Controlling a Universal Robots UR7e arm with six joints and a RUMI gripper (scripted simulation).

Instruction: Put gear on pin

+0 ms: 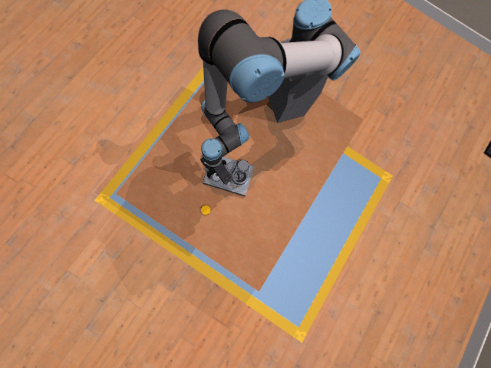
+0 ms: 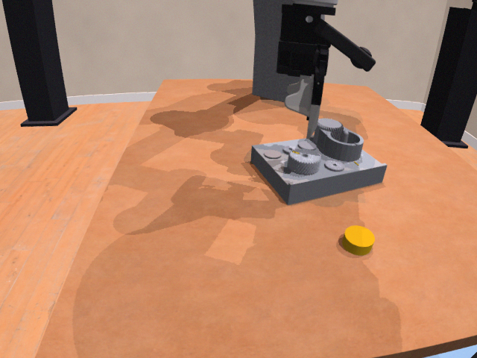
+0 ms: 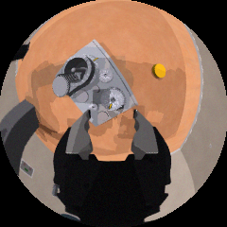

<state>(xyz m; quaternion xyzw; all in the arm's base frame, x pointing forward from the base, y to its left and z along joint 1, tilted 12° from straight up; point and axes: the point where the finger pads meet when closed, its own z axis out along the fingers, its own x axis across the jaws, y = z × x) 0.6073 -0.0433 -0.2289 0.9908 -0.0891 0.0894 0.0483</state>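
A grey base plate [image 2: 319, 171] lies on the table and also shows in the wrist view [image 3: 95, 85]. A toothed grey gear [image 2: 303, 162] [image 3: 114, 99] with a yellow mark on top stands on the plate's near-left part. A smaller flat gear [image 2: 334, 165] lies to its right. A grey ring housing [image 2: 339, 143] with another gear stands at the plate's back. My gripper [image 2: 310, 133] hangs upright over the back of the plate, its tips just above it. In the wrist view the fingers stand half apart with nothing between them, and the marked gear lies just beyond the tips.
A yellow disc [image 2: 358, 239] lies on the table in front of the plate to the right, and also shows in the overhead view [image 1: 205, 209]. The robot's grey pedestal [image 2: 269, 50] stands behind the plate. Black posts [image 2: 36, 61] stand off the table.
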